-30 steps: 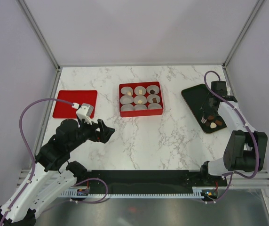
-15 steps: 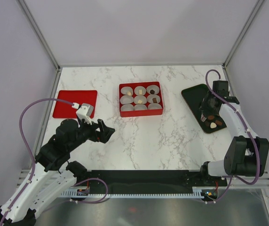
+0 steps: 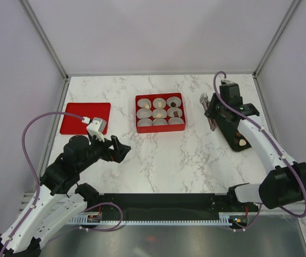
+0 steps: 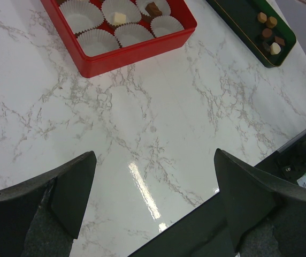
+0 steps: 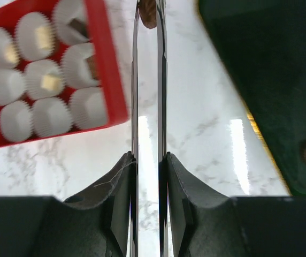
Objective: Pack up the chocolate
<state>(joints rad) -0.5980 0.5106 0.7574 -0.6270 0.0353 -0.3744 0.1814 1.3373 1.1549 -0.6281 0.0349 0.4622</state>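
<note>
My right gripper [image 3: 206,111] is over the bare marble between the dark tray [image 3: 217,107] and the red nine-cup box [image 3: 160,113]. In the right wrist view its thin blades [image 5: 148,32] are shut on a brown chocolate [image 5: 148,15] at their tips. Several cups in the box [image 5: 107,80] hold a chocolate, tan [image 5: 50,82] or dark [image 5: 78,25]; others are empty. Several loose chocolates [image 3: 242,142] lie at the tray's near end and also show in the left wrist view [image 4: 270,35]. My left gripper [image 3: 122,150] hangs open and empty above the near-left marble [image 4: 154,155].
A flat red lid [image 3: 85,118] lies at the far left. The red box [image 4: 137,45] stands mid-table. The dark tray [image 4: 238,16] lies at the right, close to the right wall. The table's near edge with a black rail runs under my left gripper.
My right arm has lifted off the tray's near end and swung left and farther back, carrying the brown chocolate toward the red box. My left arm has not moved.
</note>
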